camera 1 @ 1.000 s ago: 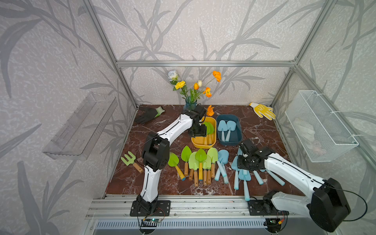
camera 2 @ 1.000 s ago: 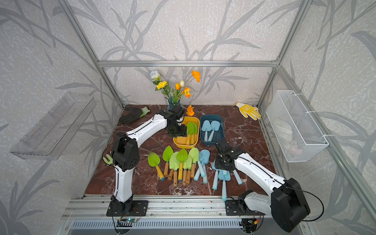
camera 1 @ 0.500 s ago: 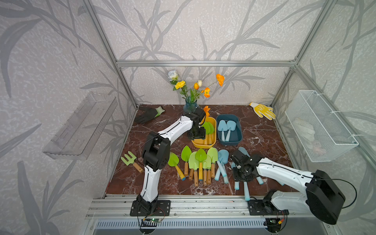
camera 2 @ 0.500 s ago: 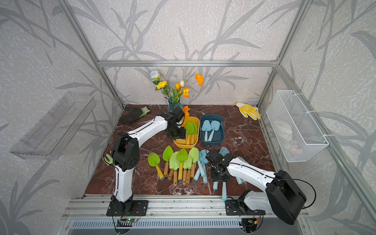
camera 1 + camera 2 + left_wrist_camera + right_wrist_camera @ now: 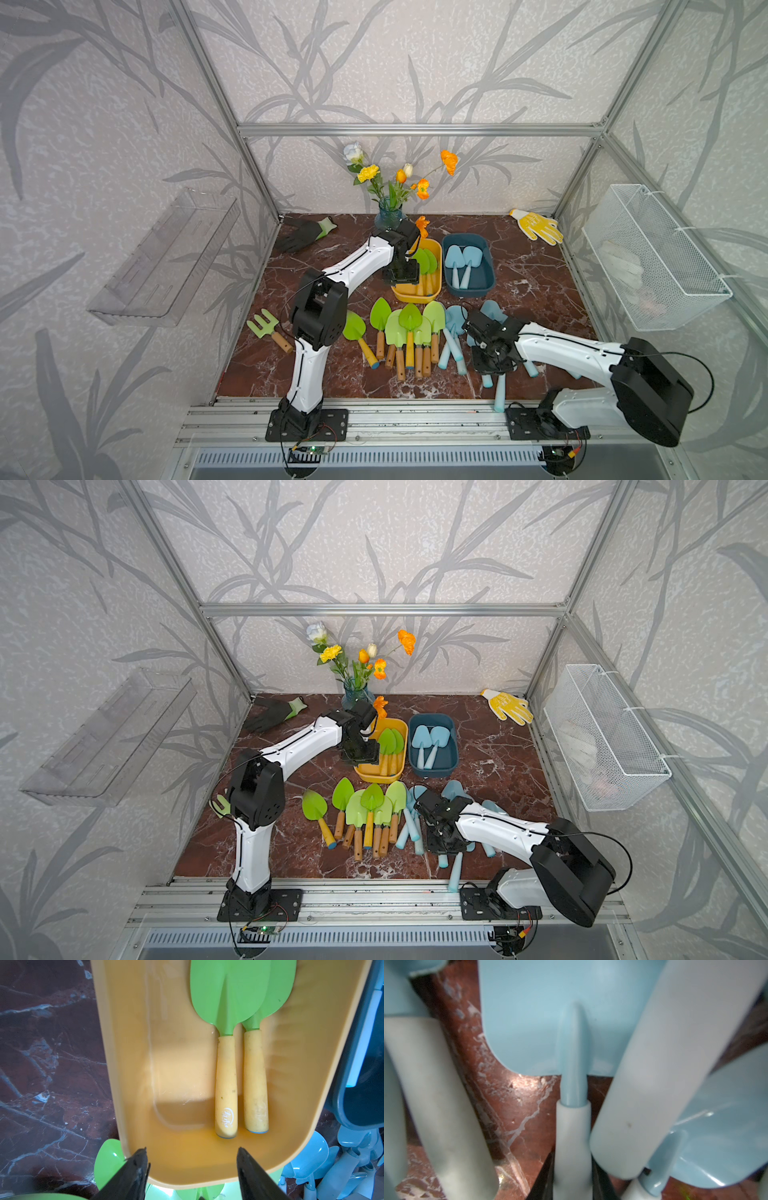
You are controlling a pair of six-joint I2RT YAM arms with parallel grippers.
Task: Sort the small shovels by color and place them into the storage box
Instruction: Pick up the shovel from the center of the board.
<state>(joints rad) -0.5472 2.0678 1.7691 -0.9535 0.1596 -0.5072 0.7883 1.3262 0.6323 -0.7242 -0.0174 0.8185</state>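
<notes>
The pale blue shovel is blurred in the right wrist view, its blade cut off. The left arm hides most of the rake in the top right view.

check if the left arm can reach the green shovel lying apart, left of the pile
Probably yes. The left gripper is open and empty over the yellow bin, and that green shovel lies alone with nothing on it. It is close to the arm's elbow, so folding back may be awkward.
</notes>
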